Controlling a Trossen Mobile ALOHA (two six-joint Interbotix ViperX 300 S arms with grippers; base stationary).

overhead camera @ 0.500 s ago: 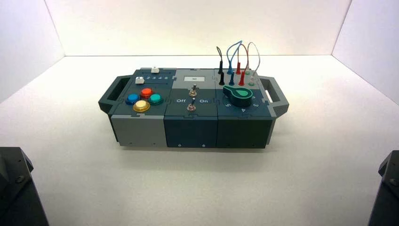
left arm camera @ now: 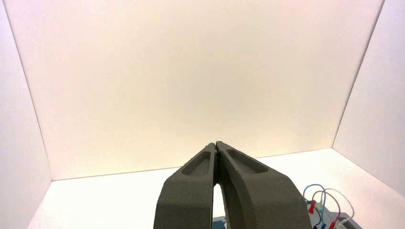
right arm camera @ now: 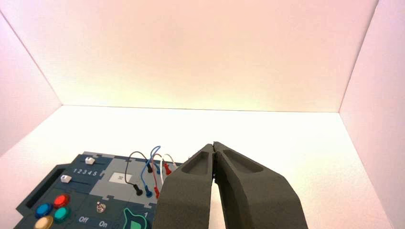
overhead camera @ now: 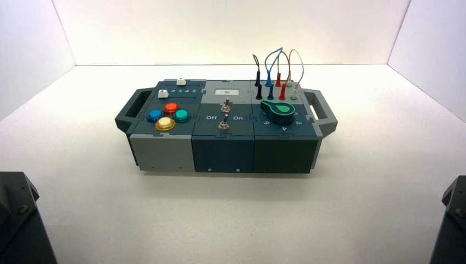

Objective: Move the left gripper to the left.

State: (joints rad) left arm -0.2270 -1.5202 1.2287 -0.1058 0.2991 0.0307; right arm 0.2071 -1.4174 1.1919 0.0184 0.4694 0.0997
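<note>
Hovering closed, empty: left gripper [left arm camera: 216,144], right gripper [right arm camera: 213,144]; both short of box [overhead camera: 222,129].

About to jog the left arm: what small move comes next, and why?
Probably ease the left gripper leftward. Its fingertips are shut on nothing, it sits parked well short of the box, and only bare white floor shows on that side.

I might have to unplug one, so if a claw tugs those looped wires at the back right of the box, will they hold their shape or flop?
The wires look thin and arch freely, so probably floppy and light. Their plugs stand upright, likely stiffer.
</note>
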